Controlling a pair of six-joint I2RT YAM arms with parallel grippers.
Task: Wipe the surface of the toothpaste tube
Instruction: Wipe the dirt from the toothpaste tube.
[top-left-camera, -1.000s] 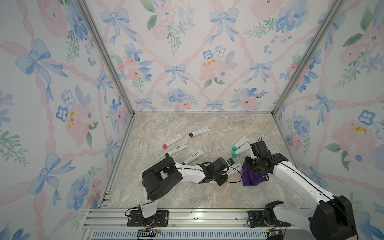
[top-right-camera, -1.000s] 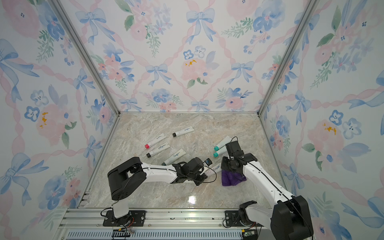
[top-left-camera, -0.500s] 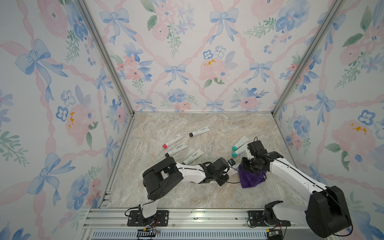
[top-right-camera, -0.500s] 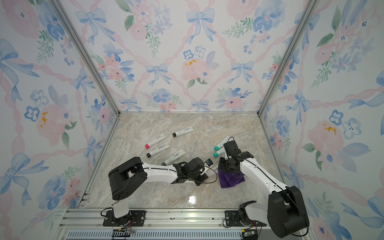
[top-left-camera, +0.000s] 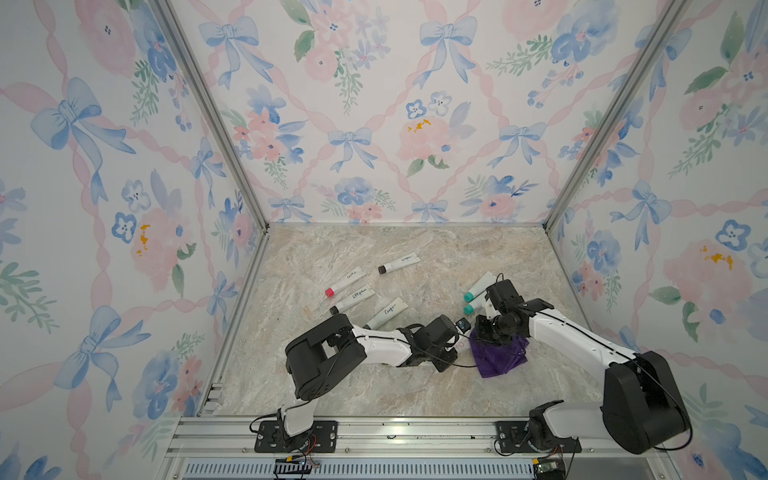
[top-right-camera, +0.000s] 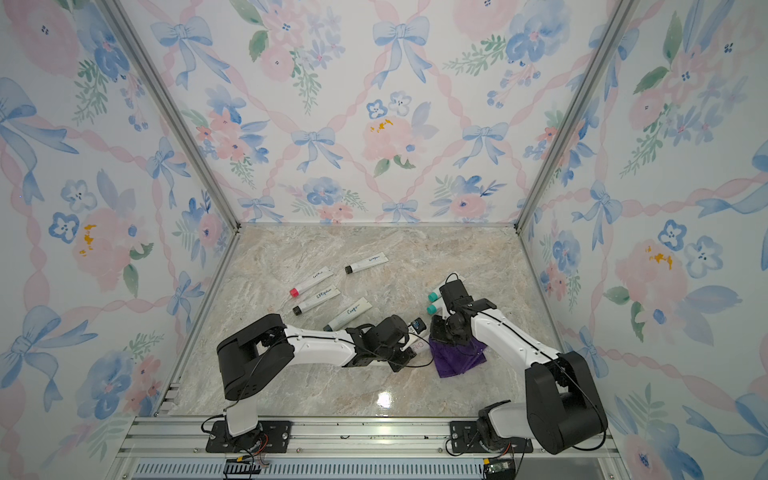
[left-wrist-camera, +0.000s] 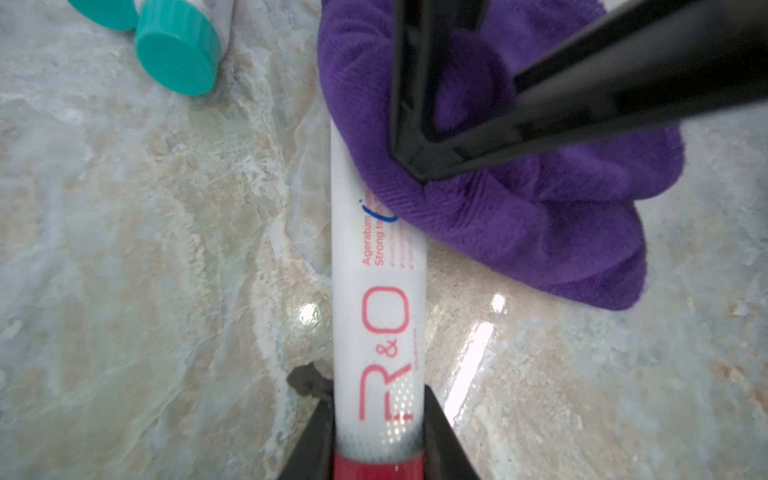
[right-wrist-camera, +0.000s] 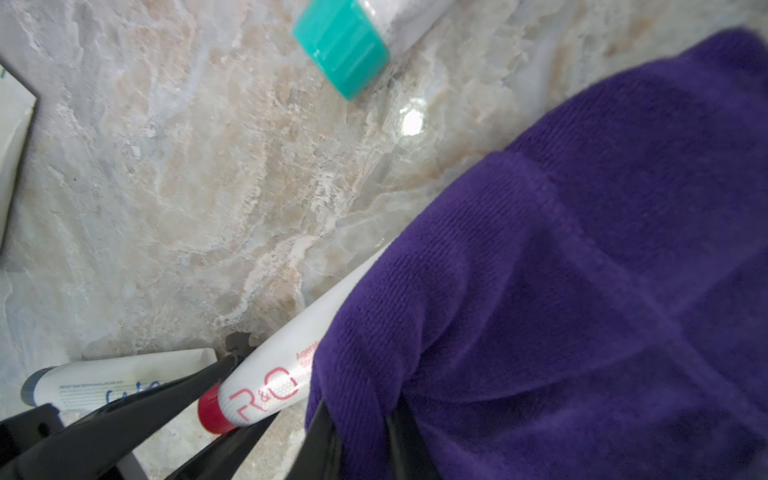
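1. Since a second ago, the right gripper (right-wrist-camera: 361, 436) has carried the crumpled purple terry cloth (left-wrist-camera: 519, 216) closer in, onto the far half of the white plastic toothpaste tube with a red cap (left-wrist-camera: 378, 316).
2. The left gripper (left-wrist-camera: 378, 419) is clamped on that tube beside the cap, low at the marble-patterned tabletop (left-wrist-camera: 145, 249). The right jaws pinch a cloth fold.
3. I judge wiping underway but unfinished: a blue ink mark (left-wrist-camera: 376, 212) shows at the cloth's edge, and the lettered half is bare.
4. Under the cloth, I cannot tell.
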